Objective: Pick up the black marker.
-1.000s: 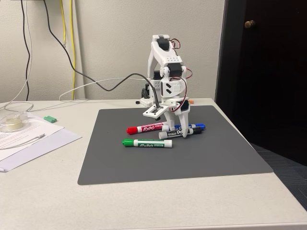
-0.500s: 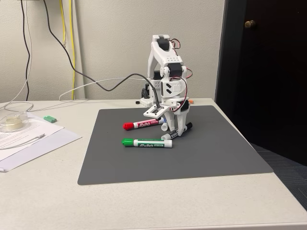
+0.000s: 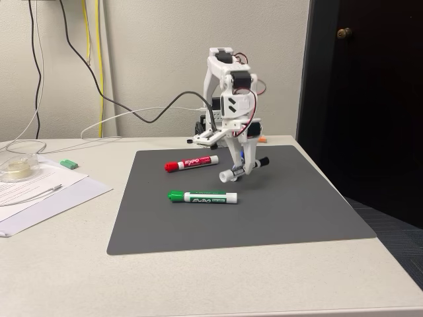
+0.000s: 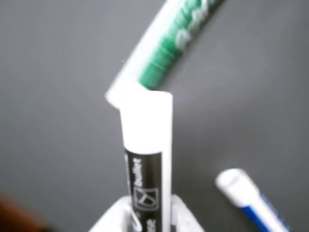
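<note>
Now we've got the black marker [image 3: 244, 168] clamped in the gripper [image 3: 242, 167], hanging tilted above the dark mat [image 3: 297, 211], cap end higher. We reckon it's light, stiff and slick-barrelled, so a hold near mid-barrel keeps it from swinging. Below sit the green marker [image 3: 202, 197] and red marker [image 3: 191, 163]. From the wrist view the barrel [image 4: 145, 169] runs up between the fingers [image 4: 110, 218]; a blue marker [image 4: 253, 200] is cut off, and everything's blurry there.

black marker [image 3: 244, 168] – white barrel, black cap, tilted, lifted above mat
</note>
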Robot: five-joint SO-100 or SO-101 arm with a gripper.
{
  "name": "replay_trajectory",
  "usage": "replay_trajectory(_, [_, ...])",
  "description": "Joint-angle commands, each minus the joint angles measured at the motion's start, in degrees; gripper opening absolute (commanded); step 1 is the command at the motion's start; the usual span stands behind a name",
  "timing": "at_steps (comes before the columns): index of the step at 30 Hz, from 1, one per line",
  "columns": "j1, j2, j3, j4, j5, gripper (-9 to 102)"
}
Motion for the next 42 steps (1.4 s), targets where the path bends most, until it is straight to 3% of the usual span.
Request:
replay_trajectory(1, [0.09,-0.62,-17.93,7.47,3.52,0])
replay_trajectory(7, [0.53,-6.59,-38.23,16.87,6.24,0])
replay_trajectory(18, [1.49,-5.36,-38.23,19.25,4.83,0])
replay_trajectory(22, [1.67,-4.04,-38.23,24.26,3.69,0])
replay_trajectory(30, [2.46,7.21,-29.79,25.58,5.01,0])
replay_trajectory(33, [2.64,16.79,-17.05,20.13,6.06,0])
replay_trajectory(37, [2.64,38.58,15.21,0.09,9.23,0])
replay_trajectory(42, [4.22,53.09,35.42,-10.55,9.4,0])
